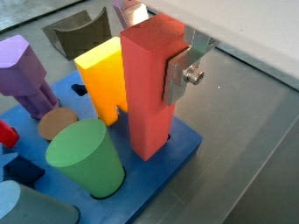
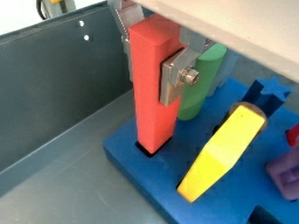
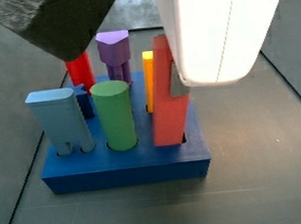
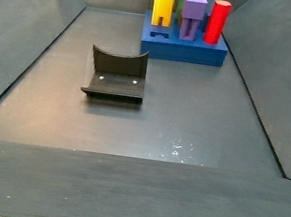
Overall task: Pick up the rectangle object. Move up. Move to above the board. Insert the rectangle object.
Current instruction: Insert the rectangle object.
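While my gripper (image 1: pixel 177 54) hangs at a corner of the board (image 1: pixel 163 179), my silver fingers (image 1: pixel 179 77) are clamped flat against the upper sides of the rectangle object (image 1: pixel 149 87); it stands upright with its foot at the mouth of a hole at the board's corner, as both wrist views show. Just beside it leans a yellow block (image 1: pixel 103 77), seated in the board, and a green cylinder (image 1: pixel 87 156) stands near on the other flank. Beyond these rise a purple peg (image 1: pixel 21 74) and, in a side view, a pale blue piece (image 3: pixel 58 118) and a red column (image 3: pixel 78 69). In a side view the fixture (image 4: pixel 114 74) sits on the grey floor (image 4: pixel 158 132), well apart from the board (image 4: pixel 184 49) at the far end, and there the gripper cannot be made out
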